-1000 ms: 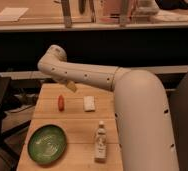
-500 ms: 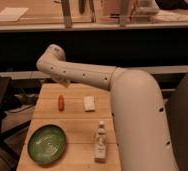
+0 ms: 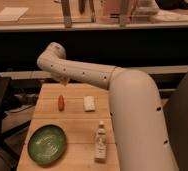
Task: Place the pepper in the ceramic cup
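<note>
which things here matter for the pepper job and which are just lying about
Job: pepper, lying on the table; gripper, shut, up behind the pepper, holding nothing. No cup in view.

Lying about: block, bottle, plate.

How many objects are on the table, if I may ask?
4: pepper far left, white block beside it, green plate near left, bottle near right. End effector, shut, hovers beyond the pepper; arm may hide more.
</note>
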`<state>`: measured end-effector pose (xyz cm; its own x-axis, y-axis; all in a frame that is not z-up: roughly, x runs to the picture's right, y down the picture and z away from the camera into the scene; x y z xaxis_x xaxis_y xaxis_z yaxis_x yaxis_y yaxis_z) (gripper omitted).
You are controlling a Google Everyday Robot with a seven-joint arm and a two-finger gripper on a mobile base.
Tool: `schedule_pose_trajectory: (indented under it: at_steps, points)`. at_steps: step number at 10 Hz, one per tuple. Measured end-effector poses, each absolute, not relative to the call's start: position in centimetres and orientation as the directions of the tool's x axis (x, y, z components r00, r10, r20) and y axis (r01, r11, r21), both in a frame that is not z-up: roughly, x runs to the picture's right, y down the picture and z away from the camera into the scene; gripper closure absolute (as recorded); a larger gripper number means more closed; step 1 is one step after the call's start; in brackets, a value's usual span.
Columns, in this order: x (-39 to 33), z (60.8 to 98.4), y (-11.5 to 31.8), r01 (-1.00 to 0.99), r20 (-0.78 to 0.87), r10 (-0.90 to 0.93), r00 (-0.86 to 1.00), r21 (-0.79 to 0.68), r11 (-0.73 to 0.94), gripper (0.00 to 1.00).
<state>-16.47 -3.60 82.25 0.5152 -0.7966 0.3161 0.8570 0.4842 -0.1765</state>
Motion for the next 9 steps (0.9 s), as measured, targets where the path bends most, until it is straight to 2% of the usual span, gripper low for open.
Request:
schedule_pose_trajectory:
  at_steps: [9]
  points:
    - [-17.8,82.7,-3.7,0.883,0.344,-0.814,0.468,-0.156,0.442,0.97]
